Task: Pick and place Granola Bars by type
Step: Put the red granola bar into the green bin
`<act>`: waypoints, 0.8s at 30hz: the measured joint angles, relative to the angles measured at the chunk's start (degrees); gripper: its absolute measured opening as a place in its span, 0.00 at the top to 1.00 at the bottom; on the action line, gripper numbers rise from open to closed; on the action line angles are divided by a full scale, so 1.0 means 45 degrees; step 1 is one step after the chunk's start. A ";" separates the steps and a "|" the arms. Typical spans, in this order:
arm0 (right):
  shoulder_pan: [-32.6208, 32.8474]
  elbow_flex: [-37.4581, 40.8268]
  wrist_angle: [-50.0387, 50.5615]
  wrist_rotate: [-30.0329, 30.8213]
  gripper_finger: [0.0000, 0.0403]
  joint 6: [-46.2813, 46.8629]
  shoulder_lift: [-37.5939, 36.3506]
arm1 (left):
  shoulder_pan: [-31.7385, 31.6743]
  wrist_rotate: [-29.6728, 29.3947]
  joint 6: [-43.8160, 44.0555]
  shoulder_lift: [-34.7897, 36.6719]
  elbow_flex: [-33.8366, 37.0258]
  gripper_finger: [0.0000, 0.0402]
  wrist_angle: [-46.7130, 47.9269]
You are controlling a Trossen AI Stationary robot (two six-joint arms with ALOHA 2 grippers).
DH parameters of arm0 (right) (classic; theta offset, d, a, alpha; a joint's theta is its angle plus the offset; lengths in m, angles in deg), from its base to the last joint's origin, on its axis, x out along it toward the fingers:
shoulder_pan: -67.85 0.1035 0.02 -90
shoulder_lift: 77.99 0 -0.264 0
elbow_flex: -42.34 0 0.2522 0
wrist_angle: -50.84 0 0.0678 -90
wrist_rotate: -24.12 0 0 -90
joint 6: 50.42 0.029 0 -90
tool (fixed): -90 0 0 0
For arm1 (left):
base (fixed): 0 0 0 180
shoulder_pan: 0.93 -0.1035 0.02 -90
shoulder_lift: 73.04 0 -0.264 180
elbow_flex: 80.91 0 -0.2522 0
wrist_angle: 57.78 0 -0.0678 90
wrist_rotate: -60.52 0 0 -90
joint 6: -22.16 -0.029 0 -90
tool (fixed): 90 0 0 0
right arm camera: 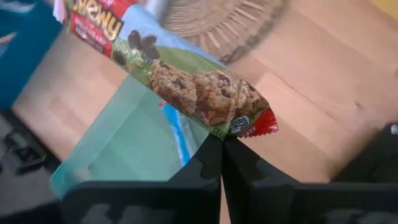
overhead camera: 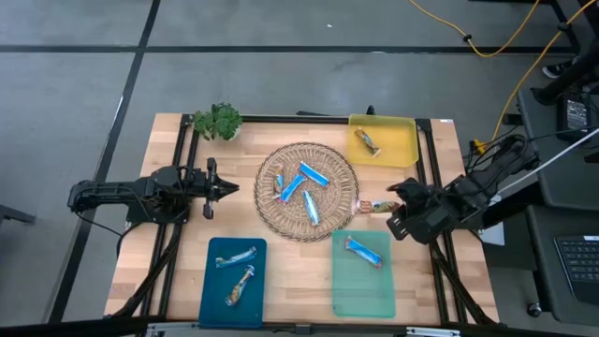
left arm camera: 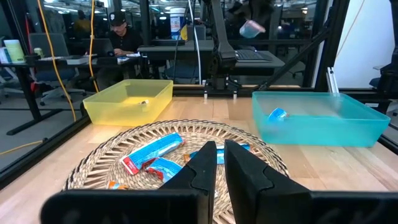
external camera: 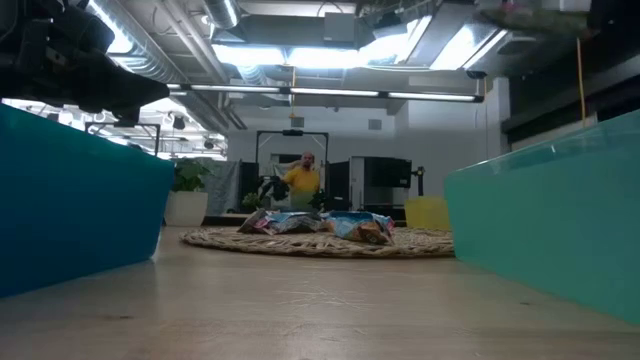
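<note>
From above, the wooden table (overhead camera: 281,257) carries a round woven mat (overhead camera: 329,215) at its middle with four or so bars (overhead camera: 303,185) lying on it, mostly blue ones. A yellow tray (overhead camera: 402,150) at the far right holds one orange-brown bar (overhead camera: 368,142); a green tray (overhead camera: 360,290) at the near right holds one blue bar (overhead camera: 364,250); a blue tray (overhead camera: 217,295) at the near left holds two silvery bars (overhead camera: 238,271). A green sprig (overhead camera: 217,121) sits at the far left corner. The left gripper (overhead camera: 230,187) hangs just left of the mat, fingers pressed together, empty. The right gripper (overhead camera: 394,198) is at the mat's right edge, above the green tray's far end, pinching a bar (overhead camera: 378,207) by its end.

At table height, the blue tray's wall (external camera: 70,200) fills the left, the green tray's wall (external camera: 560,225) the right, with the mat (external camera: 320,241) and its heap of bars (external camera: 315,224) between. A person in yellow (external camera: 302,180) stands far behind.

Past the left wrist, its closed fingers (left arm camera: 205,168) point over the mat (left arm camera: 112,155) and its blue bars (left arm camera: 152,152), toward the yellow tray (left arm camera: 127,99) and green tray (left arm camera: 323,121).

Past the right wrist, its fingers (right arm camera: 211,162) are clamped on the red end of a chocolate-chip bar (right arm camera: 186,84), held above the green tray (right arm camera: 124,146).
</note>
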 joint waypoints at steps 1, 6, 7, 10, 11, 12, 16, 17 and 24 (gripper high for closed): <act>0.0000 -0.0183 -0.0011 -0.0003 0.99 -0.0410 0.0000 | 0.0004 0.0000 0.0000 -0.0005 0.0005 0.94 0.0005; 0.0004 -0.1172 -0.0108 -0.0317 0.99 -0.2309 -0.0005 | 0.0001 0.0000 0.0000 -0.0002 0.0003 0.93 0.0000; 0.0005 -0.1362 -0.0102 -0.0387 0.99 -0.2612 -0.0005 | 0.0004 0.0000 0.0001 -0.0001 0.0005 0.93 0.0001; 0.0005 -0.1966 -0.0126 -0.0444 0.99 -0.3464 -0.0005 | 0.0004 0.0000 0.0000 -0.0005 0.0005 0.93 0.0000; 0.0005 -0.2139 -0.0177 -0.0461 0.99 -0.3730 -0.0010 | 0.0004 0.0000 0.0002 -0.0001 0.0005 0.94 0.0000; 0.0005 -0.2306 -0.0210 -0.0522 0.99 -0.4032 -0.0008 | 0.0003 0.0000 0.0000 -0.0004 0.0004 0.94 0.0004; 0.0005 -0.2809 -0.0261 -0.1098 0.99 -0.5014 -0.0010 | 0.0003 0.0000 0.0000 -0.0002 0.0004 0.94 0.0002; 0.0005 -0.2888 -0.0269 -0.1240 0.99 -0.5236 -0.0010 | 0.0003 0.0000 0.0004 -0.0004 0.0000 0.94 0.0000; 0.0005 -0.2942 -0.0426 -0.2224 0.99 -0.6231 -0.0005 | 0.0000 0.0000 0.0000 0.0000 0.0005 0.93 0.0000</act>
